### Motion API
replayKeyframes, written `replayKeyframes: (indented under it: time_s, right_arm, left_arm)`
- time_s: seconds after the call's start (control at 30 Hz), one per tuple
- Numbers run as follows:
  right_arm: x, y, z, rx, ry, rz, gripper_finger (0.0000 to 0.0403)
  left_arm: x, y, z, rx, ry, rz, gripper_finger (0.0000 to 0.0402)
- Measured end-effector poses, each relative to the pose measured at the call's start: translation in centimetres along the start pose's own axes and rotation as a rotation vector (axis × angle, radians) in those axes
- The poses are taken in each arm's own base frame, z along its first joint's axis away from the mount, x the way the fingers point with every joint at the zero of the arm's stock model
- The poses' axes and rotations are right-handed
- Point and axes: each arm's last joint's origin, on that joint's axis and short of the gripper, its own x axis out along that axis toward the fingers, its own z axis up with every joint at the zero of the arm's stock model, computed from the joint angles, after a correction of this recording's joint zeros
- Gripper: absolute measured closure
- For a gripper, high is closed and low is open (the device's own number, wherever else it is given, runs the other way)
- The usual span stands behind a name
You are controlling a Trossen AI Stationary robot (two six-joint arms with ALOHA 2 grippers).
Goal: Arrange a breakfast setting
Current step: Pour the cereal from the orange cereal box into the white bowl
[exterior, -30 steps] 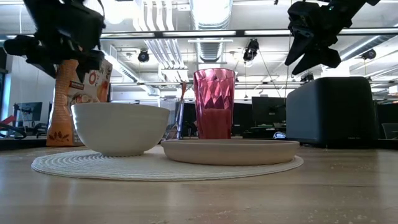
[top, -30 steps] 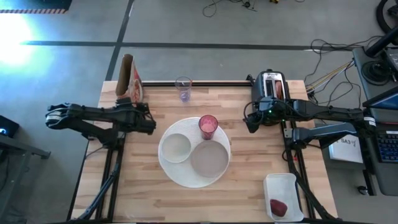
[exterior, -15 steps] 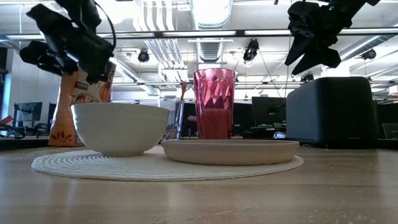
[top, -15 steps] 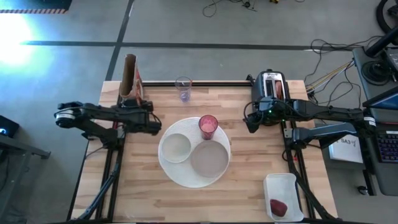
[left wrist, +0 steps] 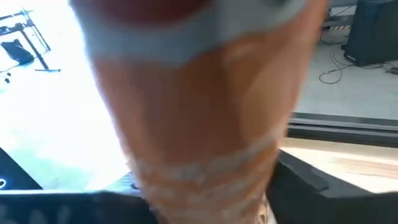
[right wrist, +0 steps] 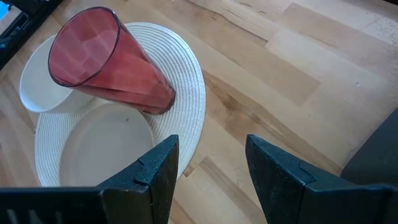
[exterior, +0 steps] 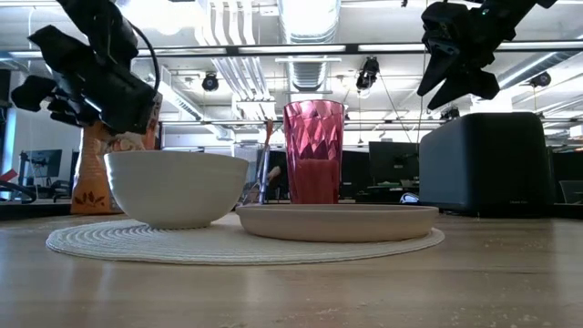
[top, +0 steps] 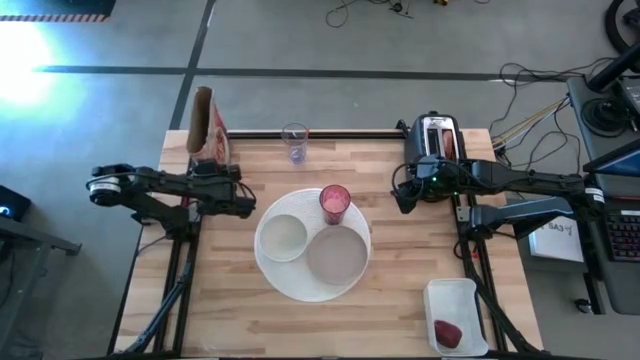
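Woven white placemat carries the bowl, plate and pink tumbler. Left hand, grip state indeterminate, hovers beside the cereal box; contact risks toppling it. Right hand hangs open, empty, near the toaster.

A faceted pink tumbler, white bowl and cream plate sit on a white woven mat; the box looks orange.

I see bare table between the round mat and the white tray at lower right. Upper right, the toaster blocks; upper left, the cereal box and clear glass crowd the far edge.
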Motion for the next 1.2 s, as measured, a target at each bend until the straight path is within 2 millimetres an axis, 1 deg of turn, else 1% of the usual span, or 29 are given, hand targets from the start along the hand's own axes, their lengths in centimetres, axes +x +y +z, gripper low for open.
replayKeyframes:
  time_s: [0.27,0.4,0.47,0.7,0.87,1.0,1.2]
  right_arm:
    - [0.0,0.0,0.0,0.0,0.0,0.0,0.0227]
    - [0.0,0.0,0.0,0.0,0.0,0.0,0.0227]
    - [0.0,0.0,0.0,0.0,0.0,0.0,0.0227]
    - [0.0,0.0,0.0,0.0,0.0,0.0,0.0227]
    - [0.0,0.0,0.0,0.0,0.0,0.0,0.0227]
    - [0.0,0.0,0.0,0.0,0.0,0.0,0.0227]
    - [0.0,0.0,0.0,0.0,0.0,0.0,0.0227]
  left_arm:
    - [0.0,-0.4,-0.2,0.015,-0.005,-0.025,0.033]
    - [0.0,-0.4,-0.2,0.019,-0.005,-0.025,0.0379]
    - [0.0,-0.5,-0.2,0.031,-0.005,-0.027,0.0395]
    - [-0.3,-0.9,0.2,0.075,0.015,-0.034,0.04]
    - [-1.1,-1.6,1.0,0.134,0.031,-0.07,0.0401]
    - [-2.0,-2.1,2.1,0.176,0.032,-0.097,0.0401]
    - [-3.7,-2.2,4.4,0.23,0.004,-0.136,0.0402]
